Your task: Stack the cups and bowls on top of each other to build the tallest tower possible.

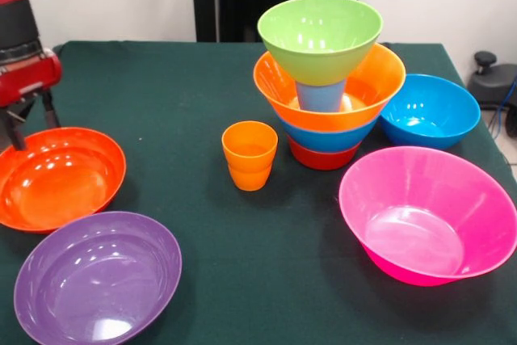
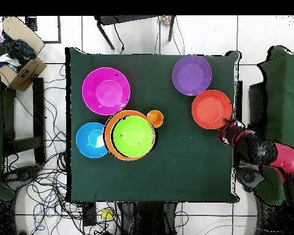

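Note:
The tower point(image 1: 323, 94) stands right of the table's middle: a red-orange bowl point(image 1: 321, 157) at the bottom, then a blue bowl point(image 1: 327, 138), an orange bowl point(image 1: 380, 78), a light blue cup point(image 1: 319, 96) in it, and a lime green bowl point(image 1: 320, 36) on top. In the overhead view the green bowl point(image 2: 133, 136) hides most of the tower. One orange cup stands just left of it. My gripper point(image 1: 28, 123) hangs at the far left, at the rim of a loose red-orange bowl point(image 1: 58, 177); in the overhead view the gripper point(image 2: 226, 133) is at that bowl's point(image 2: 211, 109) edge.
A purple bowl point(image 1: 97, 279) sits at the near left, a large pink bowl point(image 1: 428, 216) at the near right, and a second blue bowl point(image 1: 430, 111) right of the tower. The green table cloth point(image 1: 202, 232) lies between them. A cardboard box point(image 2: 21, 70) and cables lie on the floor.

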Motion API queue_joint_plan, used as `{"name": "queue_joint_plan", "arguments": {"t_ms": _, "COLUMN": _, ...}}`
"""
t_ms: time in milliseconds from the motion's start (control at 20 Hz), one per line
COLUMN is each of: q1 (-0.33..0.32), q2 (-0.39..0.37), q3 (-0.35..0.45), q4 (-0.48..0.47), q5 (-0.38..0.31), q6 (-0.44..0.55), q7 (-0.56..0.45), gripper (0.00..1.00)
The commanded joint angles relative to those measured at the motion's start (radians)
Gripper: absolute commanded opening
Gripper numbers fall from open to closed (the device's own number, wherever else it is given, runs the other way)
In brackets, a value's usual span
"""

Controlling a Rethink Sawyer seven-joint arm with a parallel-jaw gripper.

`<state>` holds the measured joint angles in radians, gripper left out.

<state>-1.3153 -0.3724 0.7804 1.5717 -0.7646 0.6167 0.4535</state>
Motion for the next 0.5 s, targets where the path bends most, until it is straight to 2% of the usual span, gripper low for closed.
{"name": "queue_joint_plan", "arguments": {"t_ms": 50, "q1": 0.046, "q2": -0.065, "q3": -0.050, "q4": 0.047, "q5": -0.002, "q6": -0.029, "q7": 0.116, "gripper": 1.00}}
{"name": "queue_joint_plan", "arguments": {"t_ms": 500, "q1": 0.040, "q2": -0.044, "q3": -0.041, "q4": 0.066, "q5": 0.000, "q6": -0.045, "q7": 0.091, "gripper": 1.00}}
